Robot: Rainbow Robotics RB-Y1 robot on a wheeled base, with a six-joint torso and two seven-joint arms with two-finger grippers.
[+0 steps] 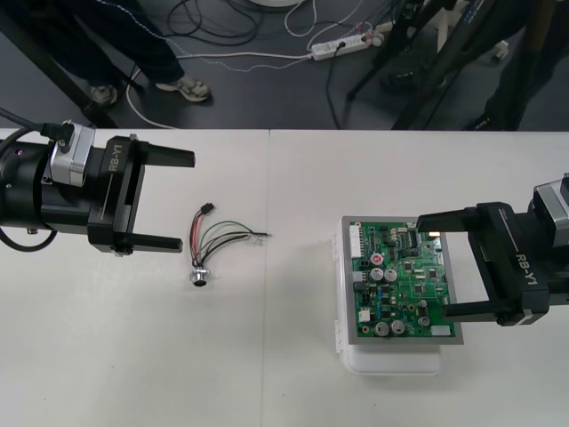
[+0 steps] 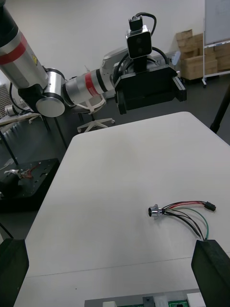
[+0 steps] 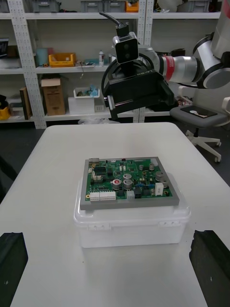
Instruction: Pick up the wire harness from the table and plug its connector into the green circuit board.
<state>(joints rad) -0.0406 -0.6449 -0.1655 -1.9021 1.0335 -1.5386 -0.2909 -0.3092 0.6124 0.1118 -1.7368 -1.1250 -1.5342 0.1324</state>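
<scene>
The wire harness (image 1: 216, 238) lies loose on the table, its black plug (image 1: 206, 207) toward the far side and its round metal socket (image 1: 199, 277) nearer me. My left gripper (image 1: 188, 203) hovers open just left of it, fingers spread wide with nothing between them. The green circuit board (image 1: 402, 281) sits on its white base (image 1: 391, 361) at the right. My right gripper (image 1: 433, 265) is open over the board's right half. In the right wrist view the harness (image 2: 184, 213) lies beyond the fingertips (image 2: 211, 249), with the left gripper (image 2: 148, 88) facing it. The left wrist view shows the board (image 3: 128, 180).
Bare table lies between the harness and the board. Across the board in the left wrist view stands the right gripper (image 3: 136, 91). Cables and a power strip (image 1: 342, 44) lie on the dark floor past the table's far edge.
</scene>
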